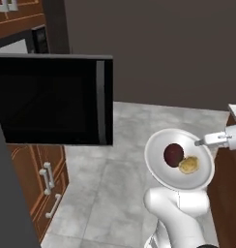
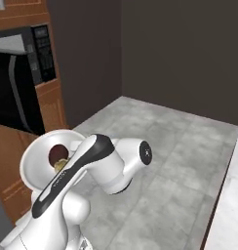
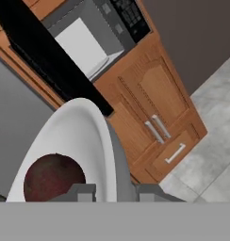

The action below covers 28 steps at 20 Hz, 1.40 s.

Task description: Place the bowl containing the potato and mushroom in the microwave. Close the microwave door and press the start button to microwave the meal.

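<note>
The shallow white bowl hangs in the air above the floor, to the right of the microwave. Inside it lie the dark reddish mushroom and the yellowish potato. My gripper is shut on the bowl's rim, with the bowl's wall between the fingertips. The microwave sits up in the wooden cabinetry with its light interior showing. The black microwave door stands swung open towards me. The button panel is on the microwave's right side.
Wooden cabinet doors and drawers with metal handles stand below the microwave. Grey tiled floor stretches ahead to a dark wall. A pale counter edge runs along the right.
</note>
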Motion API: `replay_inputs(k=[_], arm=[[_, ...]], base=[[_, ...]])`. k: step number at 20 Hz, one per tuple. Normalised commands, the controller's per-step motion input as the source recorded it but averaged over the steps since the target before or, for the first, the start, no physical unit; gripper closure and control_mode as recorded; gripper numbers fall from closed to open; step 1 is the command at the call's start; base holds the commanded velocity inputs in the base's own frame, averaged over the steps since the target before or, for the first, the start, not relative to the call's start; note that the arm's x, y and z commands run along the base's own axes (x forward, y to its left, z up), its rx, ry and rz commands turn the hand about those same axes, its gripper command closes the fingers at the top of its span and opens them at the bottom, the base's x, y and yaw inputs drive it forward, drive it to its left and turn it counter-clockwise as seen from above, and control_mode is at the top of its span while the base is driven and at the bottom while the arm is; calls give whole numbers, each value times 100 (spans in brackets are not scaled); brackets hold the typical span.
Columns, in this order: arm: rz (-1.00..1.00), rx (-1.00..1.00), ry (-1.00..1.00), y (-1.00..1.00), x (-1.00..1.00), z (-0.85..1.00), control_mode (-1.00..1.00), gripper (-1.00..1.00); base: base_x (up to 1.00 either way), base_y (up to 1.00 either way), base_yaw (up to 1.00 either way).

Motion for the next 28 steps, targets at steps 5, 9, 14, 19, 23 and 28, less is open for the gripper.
replay_inputs(k=[5, 9, 14, 19, 23, 28], arm=[[0, 0, 0, 0, 0, 0, 100, 100], [0, 0, 0, 0, 0, 0, 100, 100], [0, 0, 0, 0, 0, 0, 100, 100], [0, 0, 0, 0, 0, 0, 100, 100], [0, 0, 0, 0, 0, 0, 100, 100], [0, 0, 0, 0, 0, 0, 100, 100]], base=[[51, -2, 36], [30, -42, 32], [10, -66, 26], [33, -27, 33], [52, -22, 39], [59, -48, 40]])
